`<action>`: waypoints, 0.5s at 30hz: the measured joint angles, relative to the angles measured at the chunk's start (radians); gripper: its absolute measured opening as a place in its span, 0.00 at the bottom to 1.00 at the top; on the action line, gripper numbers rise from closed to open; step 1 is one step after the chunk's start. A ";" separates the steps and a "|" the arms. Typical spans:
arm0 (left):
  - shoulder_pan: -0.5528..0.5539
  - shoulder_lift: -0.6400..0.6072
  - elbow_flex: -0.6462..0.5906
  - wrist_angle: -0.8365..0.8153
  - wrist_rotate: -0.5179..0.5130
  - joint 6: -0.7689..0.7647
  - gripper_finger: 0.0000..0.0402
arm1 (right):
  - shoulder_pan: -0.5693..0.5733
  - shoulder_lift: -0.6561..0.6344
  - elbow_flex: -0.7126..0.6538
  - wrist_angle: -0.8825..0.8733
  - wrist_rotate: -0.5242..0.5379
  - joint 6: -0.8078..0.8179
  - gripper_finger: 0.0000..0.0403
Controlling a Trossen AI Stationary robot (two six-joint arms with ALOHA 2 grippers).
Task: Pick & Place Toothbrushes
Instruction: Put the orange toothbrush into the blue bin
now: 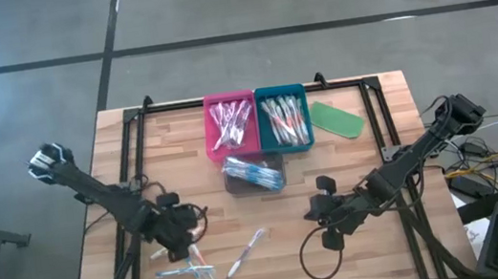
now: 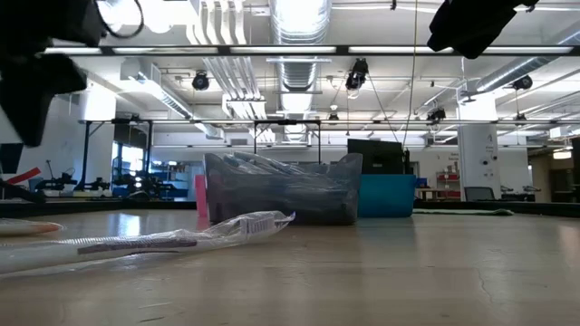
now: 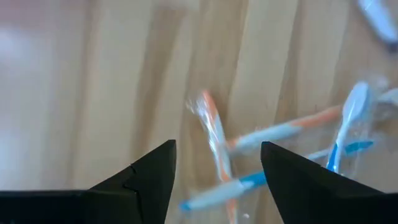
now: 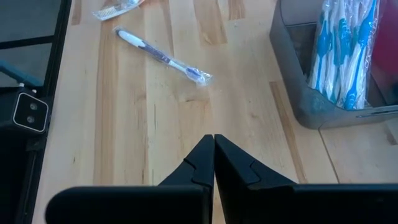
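Toothbrushes, slim whitish sticks with blue, orange or pink accents, sat sorted by colour in a pink plastic bin (image 1: 231, 127), a teal bin (image 1: 283, 120) and a smoky clear tray (image 1: 254, 174); several loose ones (image 1: 189, 269) lay on the wooden table (image 1: 380, 257). Above these hung the left gripper (image 1: 186, 247), jaws spread, apparently to pick one. The right gripper (image 1: 321, 212) waited pinched shut and empty.

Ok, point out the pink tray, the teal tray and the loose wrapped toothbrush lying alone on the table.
pink tray (image 1: 210, 125), high view, on its left wall.
teal tray (image 1: 279, 90), high view, on its far rim.
wrapped toothbrush (image 4: 163, 57), right wrist view, on the middle of its handle.
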 joint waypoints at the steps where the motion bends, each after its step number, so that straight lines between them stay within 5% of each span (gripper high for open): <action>1: 0.000 0.021 0.000 0.000 0.022 -0.024 0.59 | 0.000 0.000 0.000 0.000 0.000 0.000 0.02; 15: 0.000 0.189 0.000 -0.011 0.135 -0.089 0.59 | 0.000 0.000 0.000 0.001 0.000 0.000 0.02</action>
